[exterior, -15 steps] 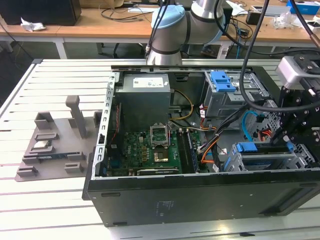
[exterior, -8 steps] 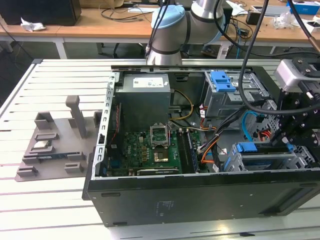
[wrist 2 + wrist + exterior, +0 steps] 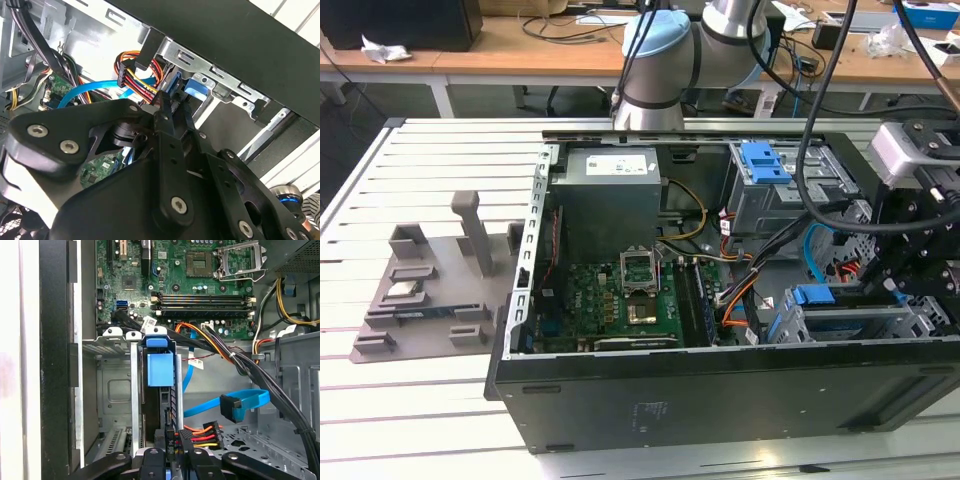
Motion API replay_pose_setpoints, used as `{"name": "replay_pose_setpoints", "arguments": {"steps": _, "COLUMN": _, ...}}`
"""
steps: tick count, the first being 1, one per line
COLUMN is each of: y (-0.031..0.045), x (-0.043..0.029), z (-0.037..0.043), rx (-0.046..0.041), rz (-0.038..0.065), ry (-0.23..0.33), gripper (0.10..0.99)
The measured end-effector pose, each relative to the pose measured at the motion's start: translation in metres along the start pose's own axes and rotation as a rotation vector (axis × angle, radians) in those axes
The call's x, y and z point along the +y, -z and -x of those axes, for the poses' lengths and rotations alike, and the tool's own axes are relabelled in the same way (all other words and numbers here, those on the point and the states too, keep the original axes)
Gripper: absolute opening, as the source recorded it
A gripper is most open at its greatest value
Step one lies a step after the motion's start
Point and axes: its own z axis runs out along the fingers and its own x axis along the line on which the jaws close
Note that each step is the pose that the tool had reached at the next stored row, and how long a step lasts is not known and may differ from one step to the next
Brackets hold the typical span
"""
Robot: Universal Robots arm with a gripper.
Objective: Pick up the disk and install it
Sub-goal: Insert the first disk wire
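The disk stands on its thin edge in the metal drive cage of the open computer case, by the case's black side wall, and its blue bracket caps the end that faces the green motherboard. The first wrist view looks along the disk's long side, which runs from the gripper to the motherboard, while the exterior view shows the whole case on the slatted table with the blue bracket sticking up near the arm's black wrist. The gripper's thin black fingers sit close together at the disk's near end beside the red and yellow wires, but I cannot tell if they are pinching it
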Motion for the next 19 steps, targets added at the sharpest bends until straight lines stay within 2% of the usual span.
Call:
{"name": "replay_pose_setpoints", "arguments": {"steps": 4, "y": 0.0036, "x": 0.0002, "z": 0.0002, "rx": 0.0005, "rz": 0.0, "ry": 0.0, "gripper": 0.239}}
{"name": "replay_pose_setpoints", "arguments": {"steps": 7, "y": 0.0141, "x": 0.0007, "z": 0.0012, "rx": 0.0005, "rz": 0.0, "ry": 0.0, "gripper": 0.239}}
{"name": "replay_pose_setpoints", "arguments": {"steps": 8, "y": 0.0199, "x": 0.001, "z": 0.0023, "rx": 0.0006, "rz": 0.0, "ry": 0.0, "gripper": 0.239}}
{"name": "replay_pose_setpoints", "arguments": {"steps": 11, "y": 0.0275, "x": 0.0015, "z": 0.006, "rx": 0.0015, "rz": 0.0, "ry": 0.0, "gripper": 0.239}}
{"name": "replay_pose_setpoints", "arguments": {"steps": 12, "y": 0.0297, "x": 0.0017, "z": 0.0078, "rx": 0.0024, "rz": 0.0, "ry": 0.0, "gripper": 0.224}}
{"name": "replay_pose_setpoints", "arguments": {"steps": 14, "y": 0.0382, "x": 0.0023, "z": 0.0111, "rx": 0.0047, "rz": 0.0, "ry": 0.0, "gripper": 0.106}}
{"name": "replay_pose_setpoints", "arguments": {"steps": 17, "y": 0.0537, "x": 0.0031, "z": 0.0142, "rx": 0.0065, "rz": 0.0, "ry": 0.0, "gripper": 0.106}}
{"name": "replay_pose_setpoints", "arguments": {"steps": 19, "y": 0.0566, "x": 0.0032, "z": 0.0143, "rx": 0.0066, "rz": 0.0, "ry": 0.0, "gripper": 0.106}}
